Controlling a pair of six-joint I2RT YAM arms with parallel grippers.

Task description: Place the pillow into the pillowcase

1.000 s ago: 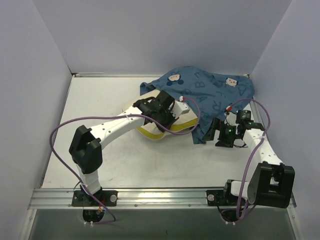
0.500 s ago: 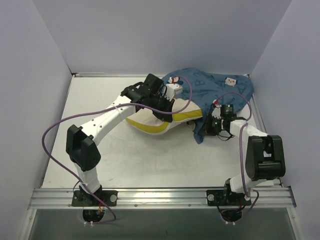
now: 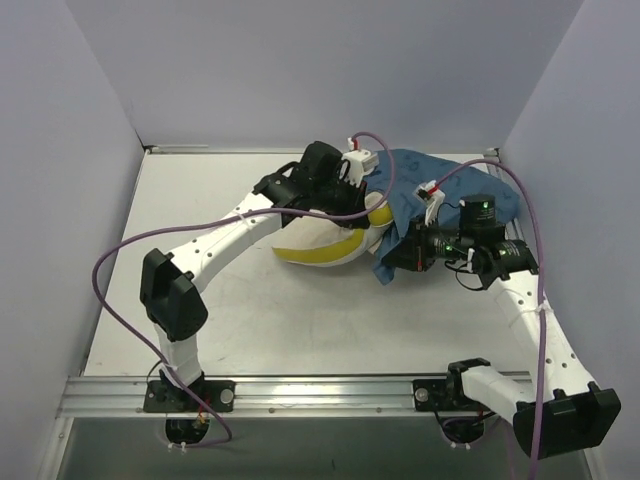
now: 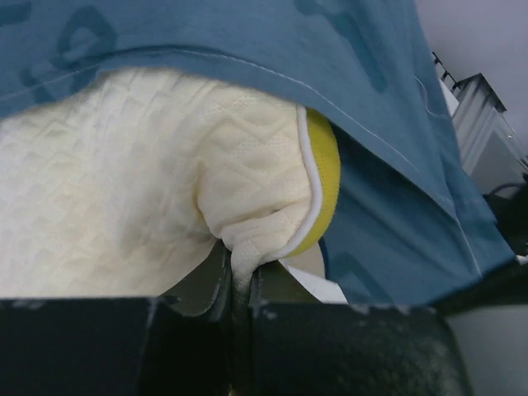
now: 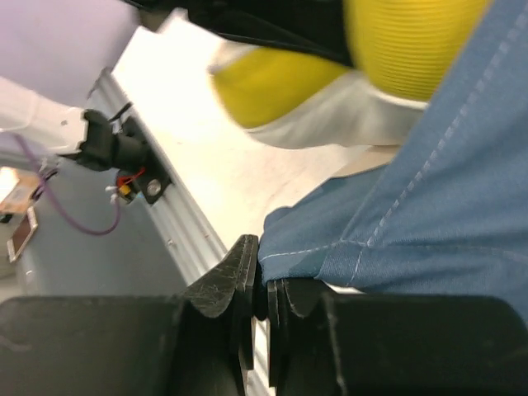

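Note:
The pillow (image 3: 318, 244) is cream-white and quilted with a yellow edge, and it lies mid-table with its right end under the pillowcase (image 3: 425, 175). In the left wrist view my left gripper (image 4: 239, 279) is shut on a pinched fold of the pillow (image 4: 124, 190) beside its yellow edge, and the blue pillowcase (image 4: 379, 107) drapes over the top. My right gripper (image 3: 392, 256) is shut on the hem corner of the pillowcase (image 5: 429, 214), holding it above the table. The pillow (image 5: 396, 41) sits just beyond the hem. Most of the pillowcase's mouth is hidden by the arms.
Purple-grey walls close in the table on three sides. An aluminium rail (image 3: 320, 395) with both arm bases runs along the near edge. Purple cables loop off each arm. The pillowcase is bunched at the back right corner near the right wall.
The right gripper has shut on the pillowcase hem and swung left, lifting it. The left arm has carried the pillow back and right, further under the cloth. The pillowcase has bunched up.

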